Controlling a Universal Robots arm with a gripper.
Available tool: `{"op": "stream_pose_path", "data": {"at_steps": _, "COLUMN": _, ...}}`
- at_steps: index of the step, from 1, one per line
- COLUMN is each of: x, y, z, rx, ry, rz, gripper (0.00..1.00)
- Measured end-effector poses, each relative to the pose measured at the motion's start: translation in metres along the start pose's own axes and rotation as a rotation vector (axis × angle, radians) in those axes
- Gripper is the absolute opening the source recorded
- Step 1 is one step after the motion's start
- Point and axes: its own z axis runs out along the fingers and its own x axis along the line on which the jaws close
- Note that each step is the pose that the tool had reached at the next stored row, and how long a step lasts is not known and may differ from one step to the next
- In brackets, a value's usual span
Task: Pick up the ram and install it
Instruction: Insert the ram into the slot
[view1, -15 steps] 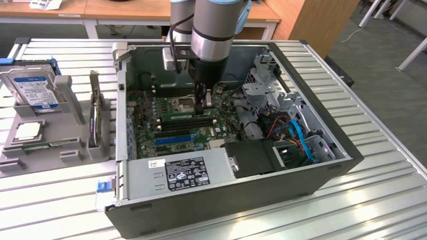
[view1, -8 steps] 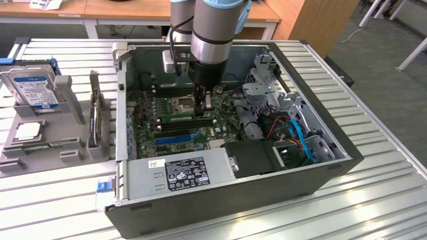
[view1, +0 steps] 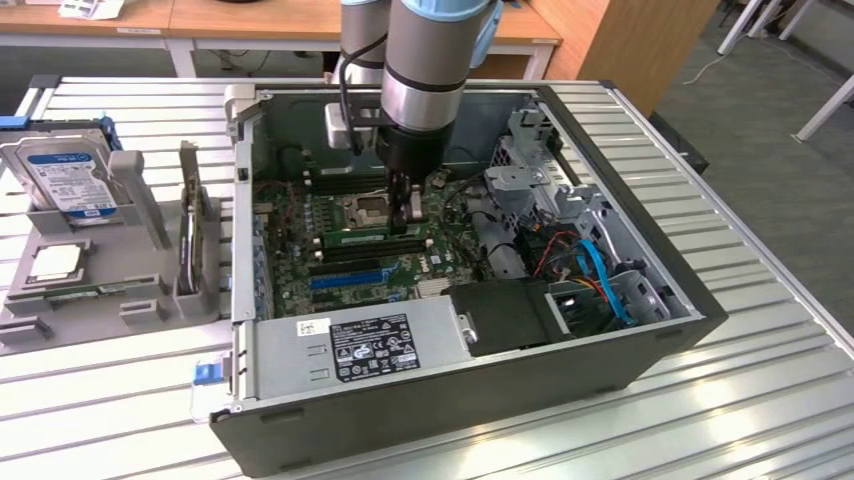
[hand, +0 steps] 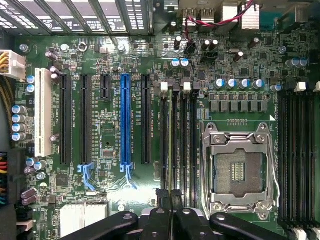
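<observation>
The ram (view1: 367, 238) is a thin green stick standing on edge in a memory slot of the motherboard, inside the open computer case (view1: 641, 350). My gripper (view1: 407, 218) reaches straight down into the case and is shut on the stick's top edge near one end. In the wrist view the ram (hand: 173, 140) shows edge-on as a pale line running along a black slot, out from between my black fingertips (hand: 161, 202). The gripper (hand: 170, 199) is lined up with that slot, beside the empty processor socket (hand: 239, 170).
A grey holder (view1: 134, 300) at the exterior view's left carries a hard drive (view1: 67, 175), a square processor chip (view1: 56, 262) and an upright card (view1: 194, 235). The power supply (view1: 374, 345) and drive cage (view1: 534, 190) with cables crowd the case around the board. The blue slot (hand: 125, 120) lies nearby.
</observation>
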Motion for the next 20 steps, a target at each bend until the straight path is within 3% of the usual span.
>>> {"op": "stream_pose_path", "data": {"at_steps": 20, "x": 0.0007, "y": 0.0017, "z": 0.0005, "rx": 0.0003, "ry": -0.0001, "rz": 0.0, "gripper": 0.12}}
